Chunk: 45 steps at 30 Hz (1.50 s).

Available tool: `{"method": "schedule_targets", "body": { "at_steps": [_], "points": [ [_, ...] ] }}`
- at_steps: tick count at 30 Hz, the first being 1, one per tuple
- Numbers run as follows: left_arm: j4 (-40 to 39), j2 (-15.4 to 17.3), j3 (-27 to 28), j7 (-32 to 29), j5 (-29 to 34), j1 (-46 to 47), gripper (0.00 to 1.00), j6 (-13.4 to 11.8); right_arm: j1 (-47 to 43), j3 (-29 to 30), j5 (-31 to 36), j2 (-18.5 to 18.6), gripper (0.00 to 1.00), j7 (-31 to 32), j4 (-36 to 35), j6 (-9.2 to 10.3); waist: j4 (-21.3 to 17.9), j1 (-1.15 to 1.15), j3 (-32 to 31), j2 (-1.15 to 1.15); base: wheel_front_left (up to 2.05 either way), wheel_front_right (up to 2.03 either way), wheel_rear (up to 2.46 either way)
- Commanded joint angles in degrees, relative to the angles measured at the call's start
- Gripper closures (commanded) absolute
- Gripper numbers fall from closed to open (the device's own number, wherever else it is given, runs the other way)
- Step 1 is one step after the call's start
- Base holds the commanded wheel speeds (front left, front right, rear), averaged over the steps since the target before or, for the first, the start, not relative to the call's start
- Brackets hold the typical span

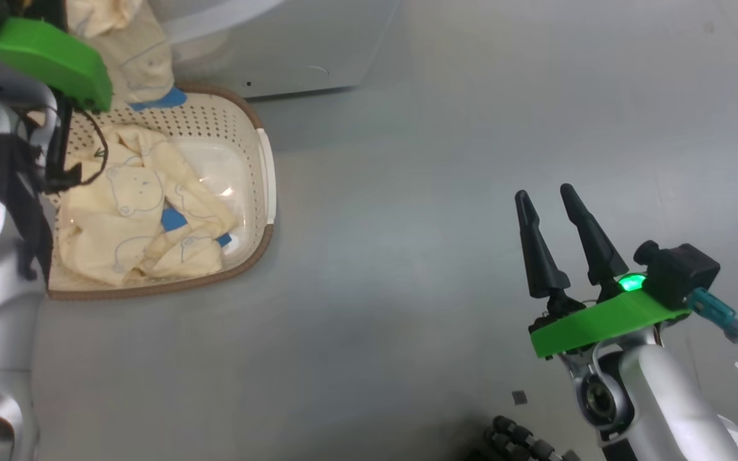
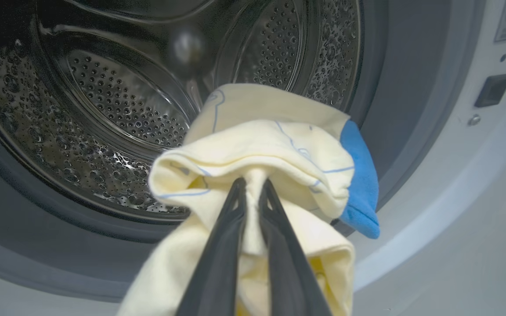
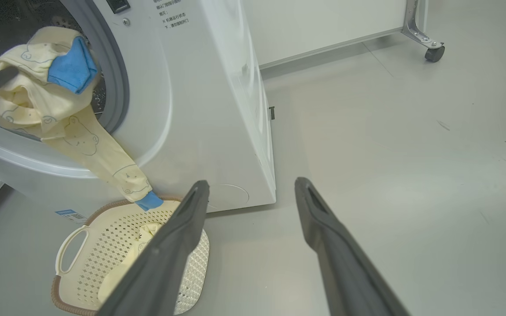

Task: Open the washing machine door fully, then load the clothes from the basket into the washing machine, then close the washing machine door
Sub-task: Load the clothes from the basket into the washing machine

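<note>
**Loading step: one garment at the drum mouth.** We see the left hand clamped on a fold of a cream garment, its fingers nearly together with cloth pinched between them. It points into the perforated drum of the washing machine. The drum lies directly ahead of this hand, along the line of its fingers.

In the right wrist view the garment's long axis runs from that pinch at the opening down and outward. Its blue cuff reaches the far rim of the basket; we cannot tell whether cuff and rim touch. More clothes lie in the basket on the floor.

The right hand hovers well apart to the right, fingers spread and empty. We judge that the left arm, the nearer one, must carry the pinch deeper so that the hanging length clears the grey gasket.
</note>
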<state>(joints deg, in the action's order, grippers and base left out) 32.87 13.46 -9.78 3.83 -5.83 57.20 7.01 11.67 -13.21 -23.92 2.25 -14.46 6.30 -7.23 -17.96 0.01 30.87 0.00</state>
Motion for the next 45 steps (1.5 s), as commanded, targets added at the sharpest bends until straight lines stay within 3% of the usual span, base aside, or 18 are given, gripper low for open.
{"method": "schedule_targets", "body": {
  "at_steps": [1, 23, 27, 40, 45],
  "points": [
    [-0.56, 2.79, 1.21, -0.33, 0.83, 4.02, 1.00, -0.34, 0.83, -1.50, -0.51, 0.63, 0.00, -0.54, -1.47, -0.25, -1.82, -0.01, 2.33, 0.00, 0.00, 0.00, 0.00],
    [17.52, 6.94, -1.19, 1.64, 4.31, 33.47, 1.00, -1.80, 1.49, -4.26, 0.34, 0.63, 0.00, -0.54, -2.63, -0.25, -5.20, -0.01, 13.57, 0.00, 0.00, 0.00, 0.00],
    [19.94, 7.84, -2.22, 2.91, 5.25, 36.38, 1.00, -1.98, 1.41, -4.57, 0.23, 0.63, 0.00, -0.54, -3.11, -0.25, -5.88, -0.01, 14.64, 0.00, 0.00, 0.00, 0.00],
    [22.11, 7.74, -4.38, 10.27, 6.98, 41.30, 1.00, -5.97, 1.14, -4.97, -0.12, 0.63, 0.00, -0.54, -3.64, -0.25, -6.64, -0.01, 16.32, 0.00, 0.00, 0.00, 0.00],
    [23.61, 7.53, -6.13, 10.76, 7.93, 41.51, 1.00, -6.14, 0.97, -5.23, -0.35, 0.63, 0.00, -0.54, -3.55, -0.25, -6.90, -0.01, 16.56, 0.00, 0.00, 0.00, 0.00]
  ]
}}
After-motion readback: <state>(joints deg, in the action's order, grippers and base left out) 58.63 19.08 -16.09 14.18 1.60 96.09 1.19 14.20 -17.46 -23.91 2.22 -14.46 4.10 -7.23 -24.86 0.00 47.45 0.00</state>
